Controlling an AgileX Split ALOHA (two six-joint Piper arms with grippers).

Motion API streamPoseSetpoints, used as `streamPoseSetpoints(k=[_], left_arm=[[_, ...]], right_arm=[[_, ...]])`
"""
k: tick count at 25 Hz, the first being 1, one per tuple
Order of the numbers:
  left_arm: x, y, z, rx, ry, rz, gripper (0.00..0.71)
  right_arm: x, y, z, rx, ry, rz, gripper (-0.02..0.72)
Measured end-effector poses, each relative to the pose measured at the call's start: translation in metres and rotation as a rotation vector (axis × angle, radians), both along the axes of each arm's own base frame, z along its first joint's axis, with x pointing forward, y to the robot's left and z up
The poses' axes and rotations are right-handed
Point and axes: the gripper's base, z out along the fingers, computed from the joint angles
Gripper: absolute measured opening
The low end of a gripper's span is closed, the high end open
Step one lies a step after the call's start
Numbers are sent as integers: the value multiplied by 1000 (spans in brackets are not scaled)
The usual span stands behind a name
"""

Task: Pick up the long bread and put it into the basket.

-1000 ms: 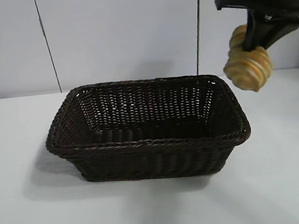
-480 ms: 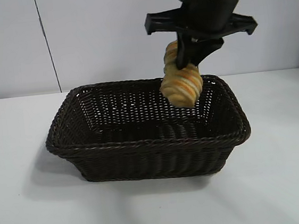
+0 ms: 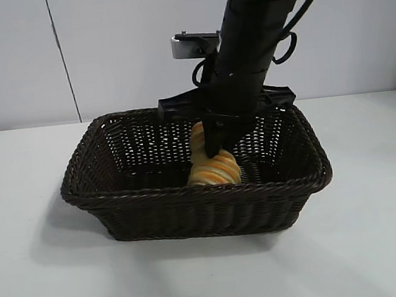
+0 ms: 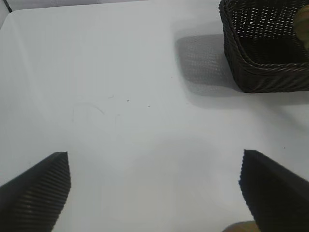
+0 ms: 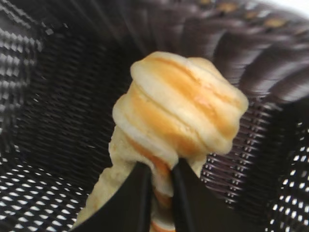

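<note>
The long bread (image 3: pixel 215 169), golden-orange with pale cream stripes, hangs end-down inside the dark woven basket (image 3: pixel 195 191), its lower end near the basket floor. My right gripper (image 3: pixel 217 145) reaches down into the basket from above. In the right wrist view its two black fingers (image 5: pixel 137 193) pinch a narrow part of the bread (image 5: pixel 178 111), and the right gripper (image 5: pixel 161 167) is shut on it. My left gripper (image 4: pixel 154 193) hovers over bare table well to one side of the basket (image 4: pixel 251 77), open, with nothing between its fingers.
The basket stands on a white table (image 3: pixel 378 243) in front of a pale panelled wall (image 3: pixel 117 50). Basket walls (image 5: pixel 58 96) surround the bread on all sides.
The right arm has carried the bread from up at the right, over the rim, and down into the basket. The left gripper has not moved.
</note>
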Motion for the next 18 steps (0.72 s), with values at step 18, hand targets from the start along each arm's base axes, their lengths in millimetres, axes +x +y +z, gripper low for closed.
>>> streamPoseSetpoints(k=[18], left_arm=[[0,0,0,0,0,0,687]], right_arm=[[28,-31,120,-21,-10,-77,685]])
